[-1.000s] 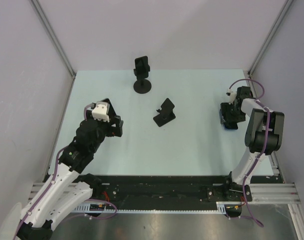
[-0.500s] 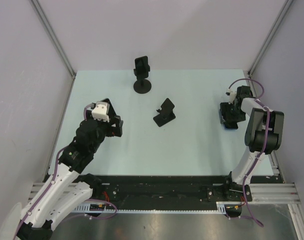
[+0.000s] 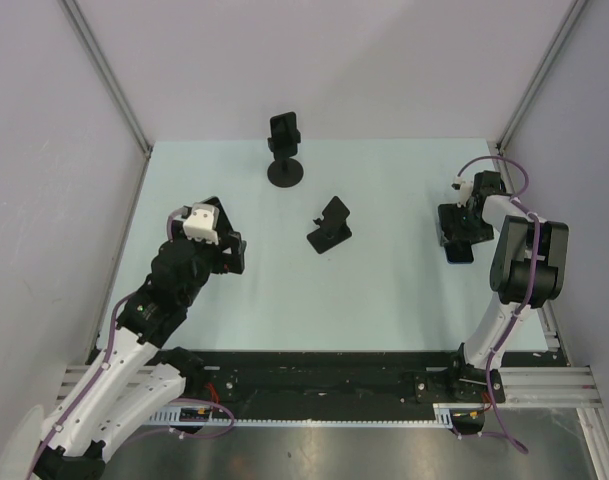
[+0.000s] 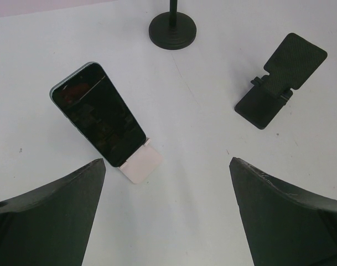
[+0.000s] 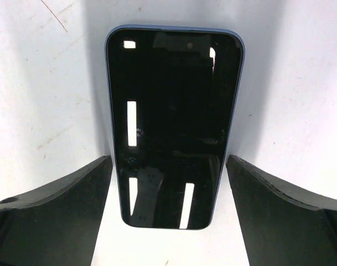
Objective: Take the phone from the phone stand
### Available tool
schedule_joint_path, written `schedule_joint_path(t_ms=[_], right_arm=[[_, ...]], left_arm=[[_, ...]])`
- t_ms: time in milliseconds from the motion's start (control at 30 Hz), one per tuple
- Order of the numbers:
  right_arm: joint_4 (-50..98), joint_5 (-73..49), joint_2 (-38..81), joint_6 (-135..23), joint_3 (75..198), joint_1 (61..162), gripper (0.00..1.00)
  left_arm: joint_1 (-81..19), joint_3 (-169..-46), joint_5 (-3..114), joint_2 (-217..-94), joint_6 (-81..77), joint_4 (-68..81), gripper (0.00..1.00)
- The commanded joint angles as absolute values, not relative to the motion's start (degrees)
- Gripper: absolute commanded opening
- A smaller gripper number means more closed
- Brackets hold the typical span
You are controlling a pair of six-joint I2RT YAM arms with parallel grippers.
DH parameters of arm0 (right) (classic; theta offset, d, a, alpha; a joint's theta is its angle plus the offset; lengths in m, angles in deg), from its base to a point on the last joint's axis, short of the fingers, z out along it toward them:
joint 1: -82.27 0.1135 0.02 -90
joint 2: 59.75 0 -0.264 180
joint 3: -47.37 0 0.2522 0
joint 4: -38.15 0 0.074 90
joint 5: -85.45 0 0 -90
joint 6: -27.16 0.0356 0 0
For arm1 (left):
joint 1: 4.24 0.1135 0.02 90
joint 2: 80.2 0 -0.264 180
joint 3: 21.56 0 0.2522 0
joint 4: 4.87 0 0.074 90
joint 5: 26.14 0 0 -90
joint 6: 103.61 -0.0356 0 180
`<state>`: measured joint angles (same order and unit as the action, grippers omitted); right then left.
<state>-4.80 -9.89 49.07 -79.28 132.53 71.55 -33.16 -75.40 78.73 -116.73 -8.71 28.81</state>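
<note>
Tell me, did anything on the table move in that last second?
Only the right gripper and the phone moved, the phone only slightly. The gripper edged slightly left, toward the middle of the table. Its fingers are open on either side of the phone, which lies flat on the table, so nothing was picked up. The left arm, the tall stand and the folding stand stayed where they were.

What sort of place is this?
Probably a robotics test cell: plain walls enclose a pale table, a left arm and right arm are bolted to a metal rail, and a phone and phone stand are the props.
</note>
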Motion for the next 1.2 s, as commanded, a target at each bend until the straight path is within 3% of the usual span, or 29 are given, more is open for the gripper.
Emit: schedule_joint_path(t_ms=[0,100,333,567,933,1167], right_arm=[[-5.67,-8.60,49.33,-79.01,131.01,72.07,0.94],[-4.71,-6.40,45.56,-77.87,131.01,72.60,0.99],[-2.24,1.33,34.22,-66.20,131.01,77.51,1.00],[0.39,8.79,26.21,-46.24,129.78,92.09,1.00],[3.46,29.54,28.49,-21.89,129.51,123.55,1.00],[9.17,32.72,34.72,-12.92,129.60,127.79,0.97]], left_arm=[[-33.59,-75.40,79.68,-116.06,-9.66,28.05,1.00],[-33.59,-75.49,79.50,-116.23,-9.57,28.05,1.00],[-33.51,-75.58,79.41,-117.11,-9.39,28.05,1.00],[-33.59,-75.75,79.41,-117.73,-9.22,28.14,1.00],[-33.50,-75.40,79.85,-116.67,-8.69,28.23,1.00],[-33.50,-75.14,79.41,-115.44,-8.25,28.31,1.00]])
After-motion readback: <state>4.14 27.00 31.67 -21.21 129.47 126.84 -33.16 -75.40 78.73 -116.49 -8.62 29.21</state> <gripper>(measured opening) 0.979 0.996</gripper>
